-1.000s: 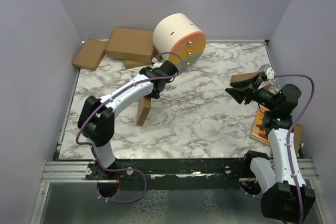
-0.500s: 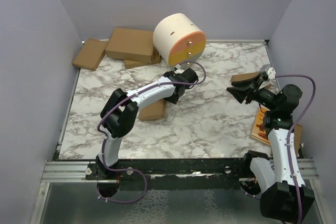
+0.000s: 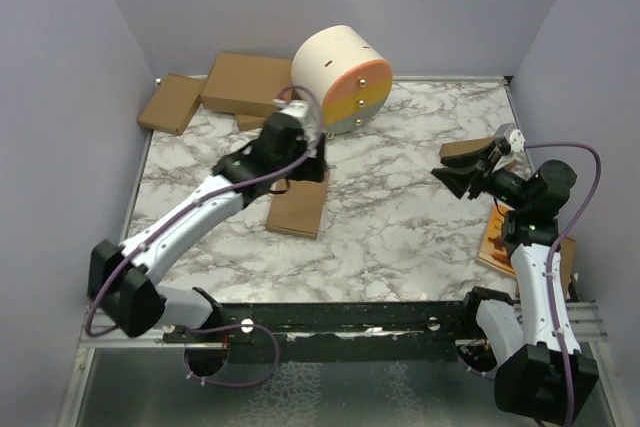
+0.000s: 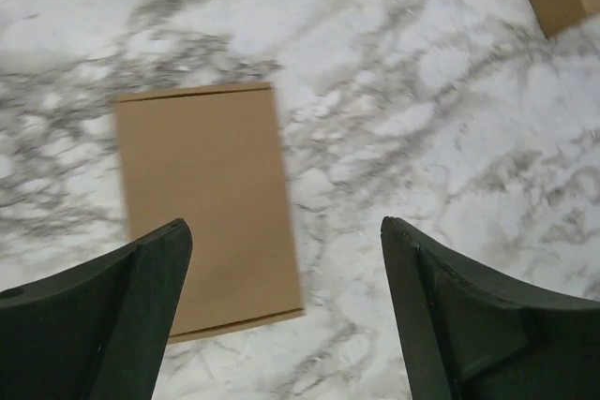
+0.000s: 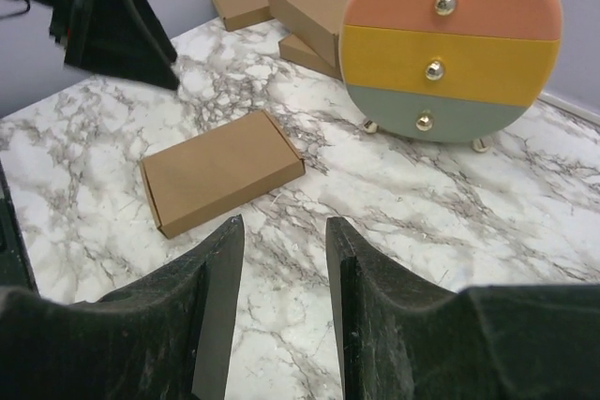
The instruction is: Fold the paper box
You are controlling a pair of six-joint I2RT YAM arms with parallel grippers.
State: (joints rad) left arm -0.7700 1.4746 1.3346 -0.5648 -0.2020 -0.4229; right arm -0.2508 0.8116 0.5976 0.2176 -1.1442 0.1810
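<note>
Two arms show: the left arm [image 3: 190, 217] stretches diagonally forward, the left pincer [image 4: 283, 229] spread wide and empty above the paper box [image 3: 297, 209], which lies flat and closed on the desk [image 3: 400, 237] left of centre. The right pincer [image 3: 462, 175], fingers part-way apart on nothing, hangs raised near the right edge, well apart from the box. Bare marble rings the box; a round drawer unit [image 3: 343, 77] stands near behind.

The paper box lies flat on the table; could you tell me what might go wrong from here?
The left gripper hovers open above the paper box; a low sweep away could drag or skew it. The round drawer unit stands close to that wrist, so a careless retreat might bump it. Nothing presses the box, so its flaps may spring open.
</note>
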